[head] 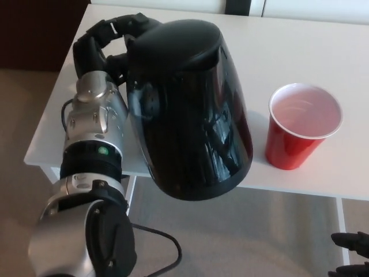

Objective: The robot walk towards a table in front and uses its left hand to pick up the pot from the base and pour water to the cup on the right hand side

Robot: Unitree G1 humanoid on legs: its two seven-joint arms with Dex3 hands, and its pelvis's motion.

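**Pot lifted in the left hand, cup waiting to its right**

At the far left the robot's silver forearm rises from the bottom edge, and its left hand is wrapped around the handle side of the pot, black fingers curled over the top of the grip. The pot is a glossy black kettle-like vessel with its lid shut. It hangs large in the head view, its lower body overlapping the near edge of the white counter, which suggests it is held up off the surface rather than standing on it. No base can be seen.

Its hard, shiny shell looks slippery, and with water inside it would probably be heavy and pull downward away from the handle. The handle is the sensible place to hold it, gripped firmly so that tipping is steady.

Just right of the pot, apart from it, stands the red cup, upright and open. It looks light and thin-walled, easy to knock over with a nudge from the pot.

At the bottom right corner only the dark tips of the right hand show; it is partly spread, not clenched.
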